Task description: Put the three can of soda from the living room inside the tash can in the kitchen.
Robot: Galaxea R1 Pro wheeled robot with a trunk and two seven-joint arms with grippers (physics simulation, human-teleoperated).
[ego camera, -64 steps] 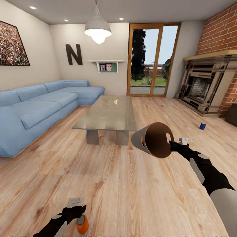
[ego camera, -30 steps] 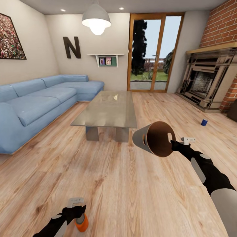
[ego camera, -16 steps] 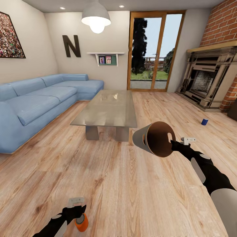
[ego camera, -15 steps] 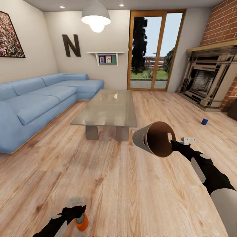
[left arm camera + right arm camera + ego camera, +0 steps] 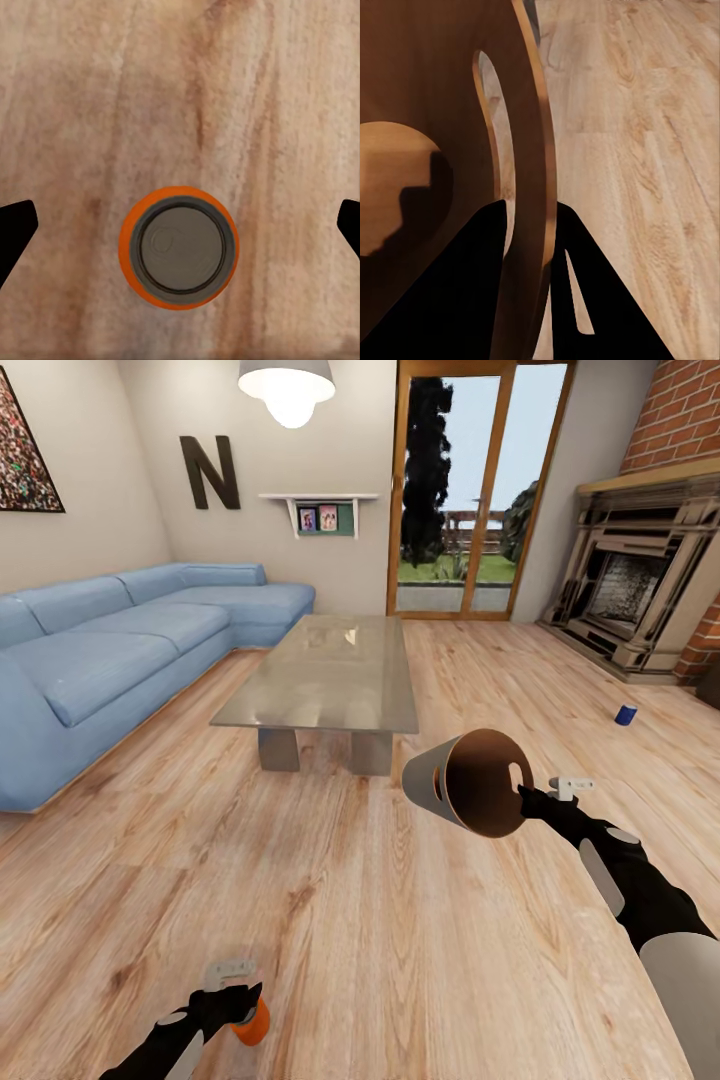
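The orange can of soda (image 5: 178,247) stands upright on the wood floor, its pale top facing my left gripper (image 5: 180,225), which hangs open right above it with its fingertips (image 5: 15,225) far apart on both sides. In the head view the can (image 5: 254,1024) peeks out under that gripper (image 5: 232,992). My right gripper (image 5: 525,797) is shut on the rim of the trash can (image 5: 470,785), a grey bin with a brown inside (image 5: 435,112), held on its side above the floor. The dark blue can (image 5: 626,714) stands on the floor far to the right. The third can is out of view.
A glass-topped coffee table (image 5: 320,680) stands ahead, a blue corner sofa (image 5: 110,650) along the left wall. A fireplace (image 5: 640,600) with a brick wall is at the right, a glass door (image 5: 470,490) at the back.
The whole picture has shifted upward, so the camera has moved. Less of the orange can shows under my left hand. The right arm holds the trash can as before.
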